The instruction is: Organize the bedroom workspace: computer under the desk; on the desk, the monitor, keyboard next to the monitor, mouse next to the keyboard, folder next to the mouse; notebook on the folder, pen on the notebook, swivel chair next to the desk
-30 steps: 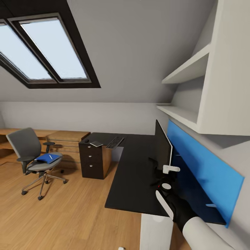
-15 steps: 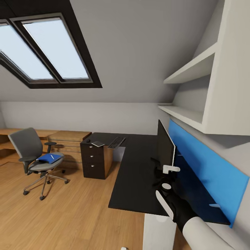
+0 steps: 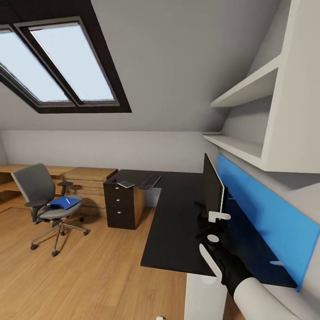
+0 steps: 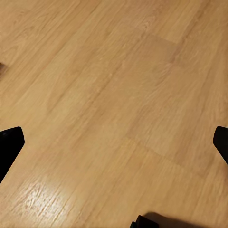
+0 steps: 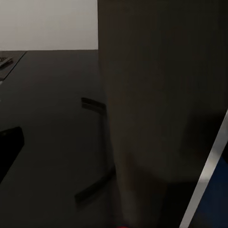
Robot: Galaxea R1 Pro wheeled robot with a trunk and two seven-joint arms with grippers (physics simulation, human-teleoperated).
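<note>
Right claw (image 3: 212, 227): you hold it spread open beside the black widescreen monitor (image 3: 212, 186).
Monitor: top-heavy, fragile panel; grip its thin stem.
Left claw (image 4: 114, 142): open.

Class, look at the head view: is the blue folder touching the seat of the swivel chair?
Touching. The head view shows the folder lying flat on the chair seat, with no gap beneath it.

Above me a dark-framed skylight (image 3: 66, 62) lets daylight through the sloped grey wall (image 3: 178, 66). White shelves (image 3: 249, 89) hang over a blue wall panel (image 3: 266, 213). Light wood floor (image 3: 89, 275) runs to a wooden dresser (image 3: 86, 182) beneath the low wall.
</note>
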